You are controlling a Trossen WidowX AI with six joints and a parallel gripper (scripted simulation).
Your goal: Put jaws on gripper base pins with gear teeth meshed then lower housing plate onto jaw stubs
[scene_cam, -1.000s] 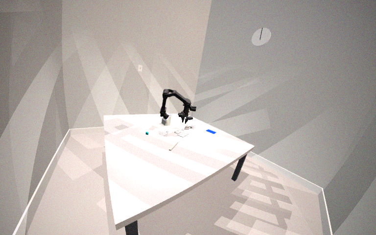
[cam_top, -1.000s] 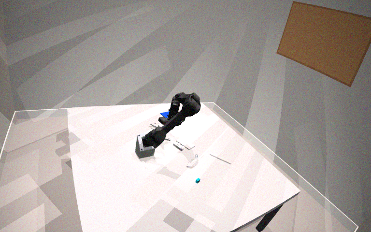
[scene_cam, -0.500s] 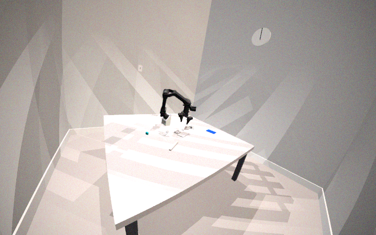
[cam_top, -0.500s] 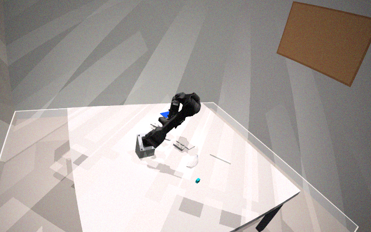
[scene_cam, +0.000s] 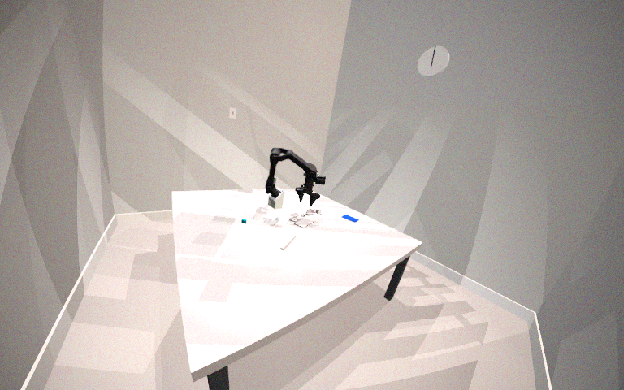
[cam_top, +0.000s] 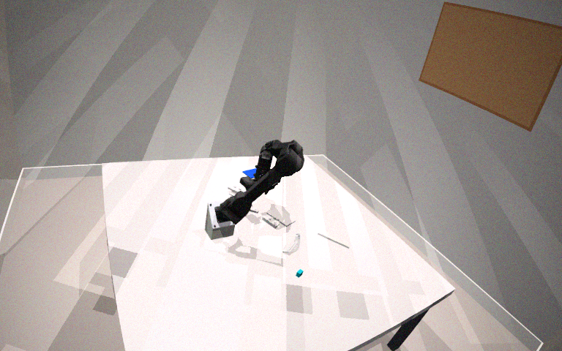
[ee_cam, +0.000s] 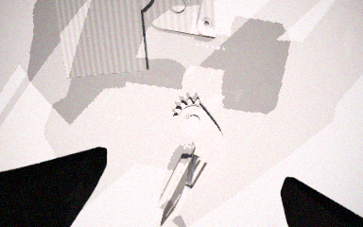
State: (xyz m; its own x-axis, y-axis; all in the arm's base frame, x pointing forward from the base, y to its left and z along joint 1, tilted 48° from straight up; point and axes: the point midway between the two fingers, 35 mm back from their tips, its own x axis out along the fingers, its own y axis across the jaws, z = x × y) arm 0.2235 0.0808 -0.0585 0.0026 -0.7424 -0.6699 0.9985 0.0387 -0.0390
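Observation:
My gripper (scene_cam: 306, 202) (ee_cam: 194, 171) is open and empty, above the table. A white jaw with gear teeth (ee_cam: 191, 110) lies below and between the fingertips in the wrist view, its dark-shaded grip part pointing to the bottom of the view. At the top of the wrist view are a flat pale plate (ee_cam: 104, 43) with a dark edge and a white part with a small hole (ee_cam: 200, 29); I cannot tell which is the base or the housing. In the top and exterior views the white parts (cam_top: 271, 220) (scene_cam: 314, 211) nearly merge with the table, and whether any jaw sits on a pin cannot be made out.
A blue flat block (cam_top: 249, 172) (scene_cam: 350, 218) lies beyond the gripper. A small teal cube (cam_top: 299, 273) (scene_cam: 244, 221), a thin pale bar (cam_top: 333, 240) (scene_cam: 288, 242) and a clear or white curved object (cam_top: 292, 245) (scene_cam: 271, 220) stand apart on the white table (cam_top: 198, 306) (scene_cam: 257, 294).

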